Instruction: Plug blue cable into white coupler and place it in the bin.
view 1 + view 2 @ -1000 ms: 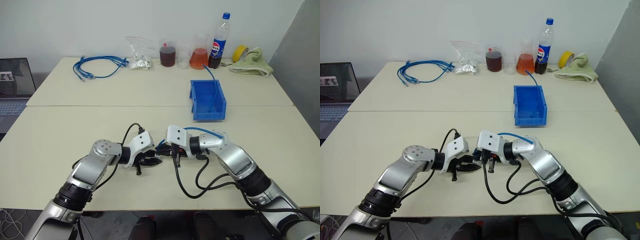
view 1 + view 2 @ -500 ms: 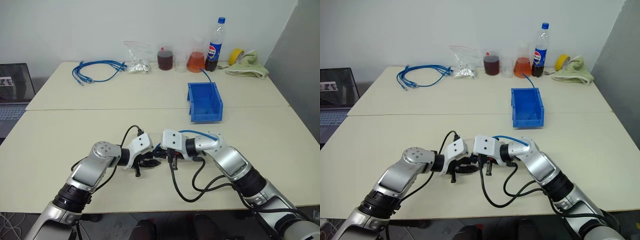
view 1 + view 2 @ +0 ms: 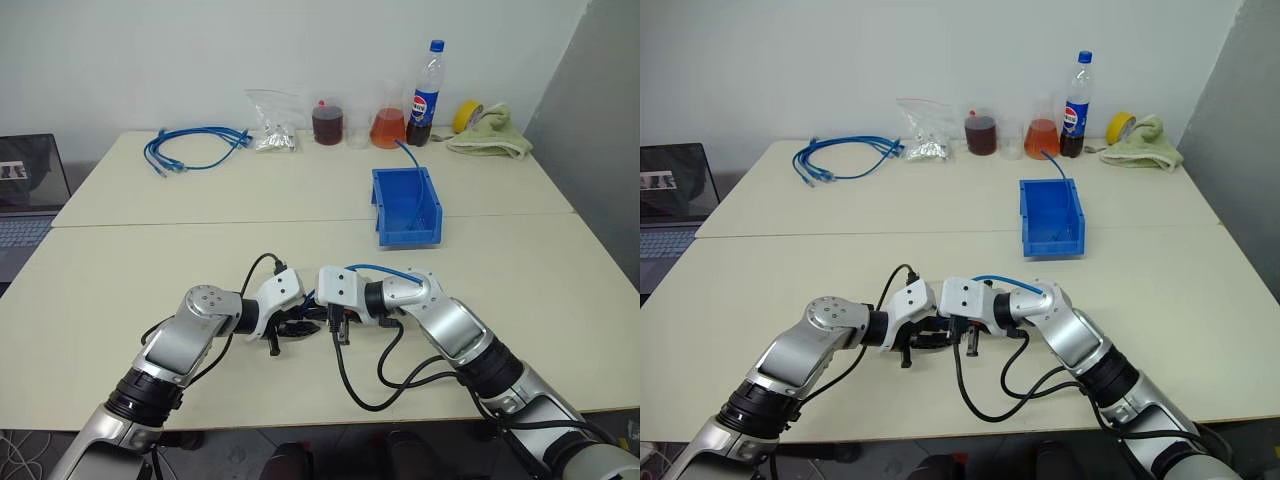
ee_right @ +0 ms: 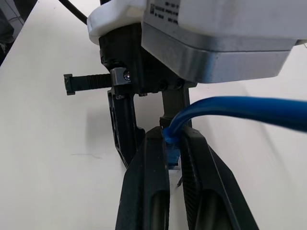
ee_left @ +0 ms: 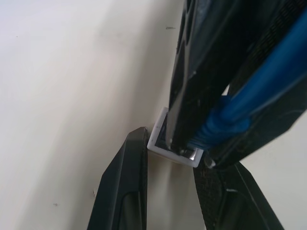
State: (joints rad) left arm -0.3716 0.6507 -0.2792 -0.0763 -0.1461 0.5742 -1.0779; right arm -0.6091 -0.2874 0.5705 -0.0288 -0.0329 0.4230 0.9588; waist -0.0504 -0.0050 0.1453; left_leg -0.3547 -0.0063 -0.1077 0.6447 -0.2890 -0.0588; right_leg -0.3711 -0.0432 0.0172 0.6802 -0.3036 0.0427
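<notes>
Two grippers meet nose to nose over the near table (image 3: pixel 120 260), low above its surface.

L to R:

Left gripper (image 3: pixel 296 327): black fingers (image 5: pixel 125 191) part-open and clamped on the white coupler (image 5: pixel 173 151), one finger each side of it. Coupler = tiny hard white plastic block, square rim, dark socket mouth facing the right gripper. Smooth, rigid; prob. slips if twisted.

Right gripper (image 3: pixel 338 322): jaws nearly shut, pinching the blue cable (image 4: pixel 230 108) just behind its plug. Plug end sits at the socket mouth, touching or just inside the rim; whether it's seated, can't tell, fingers hide the joint.

Key relation: plug's long axis runs along the right fingers, pointing left at the socket; the socket opening lies dead ahead of the plug, so axes look roughly in line. Judged next move = short push of the right hand toward the left, left hand bracing. Any tilt would jam the plug on the rim.

Cable: thin, round, glossy blue jacket, flexible; arcs back over the right wrist (image 3: pixel 395 270).

Bin (image 3: pixel 405 205): farther back, to the right of both hands, well apart. Rigid blue plastic, open top, lower front lip. Right arm nearer to it.
</notes>
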